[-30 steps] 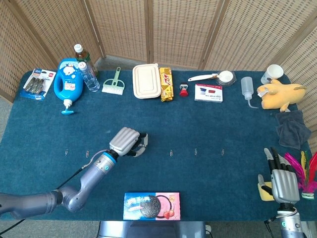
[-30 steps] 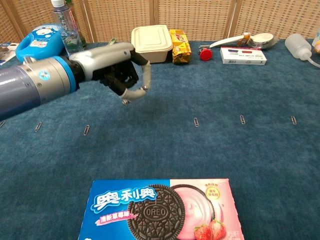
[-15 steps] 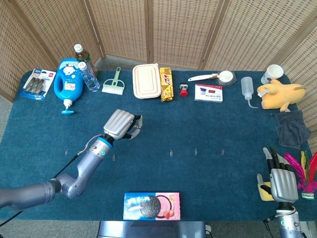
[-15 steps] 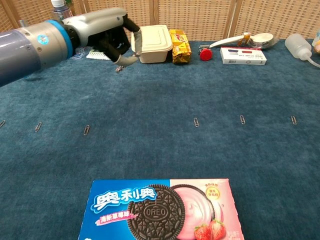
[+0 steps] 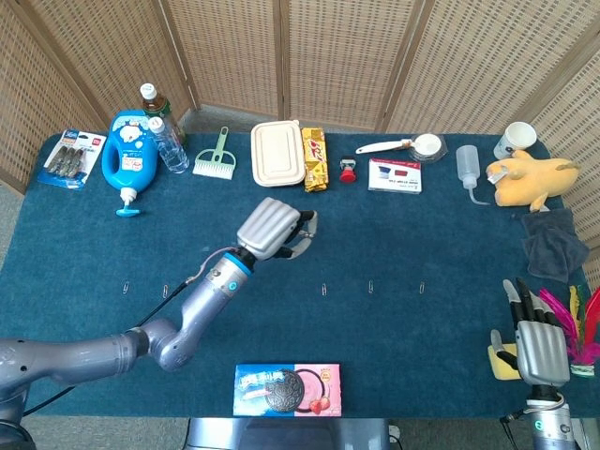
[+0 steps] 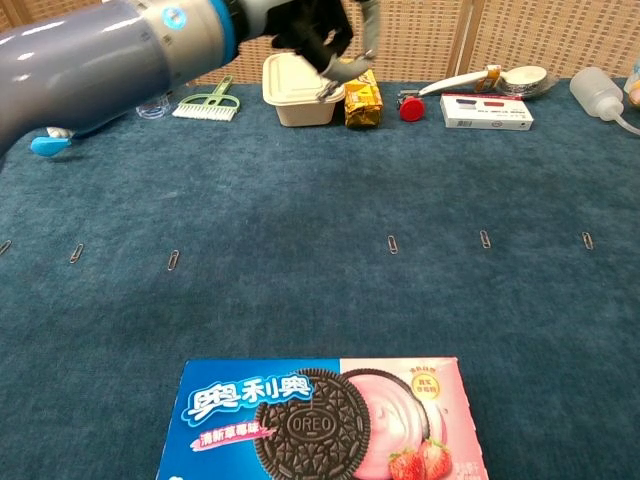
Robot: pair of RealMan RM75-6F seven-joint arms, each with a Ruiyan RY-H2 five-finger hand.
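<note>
My left hand hangs raised over the blue table cloth, in front of the cream lunch box and the yellow snack pack. Its fingers are curled in. Thumb and a finger pinch a small thin metal piece that looks like a paperclip. In the chest view the left hand shows at the top, before the lunch box. My right hand rests at the near right edge with fingers straight and apart, holding nothing, beside a yellow block.
Several paperclips lie in a row across the cloth. An Oreo box sits at the near edge. Bottles, a blue jug, a brush, a red-and-white box, a squeeze bottle and a plush toy line the far side.
My left hand rose from the row of paperclips, swung left, then moved right and farther away, ending in front of the lunch box. The right hand stayed put.
</note>
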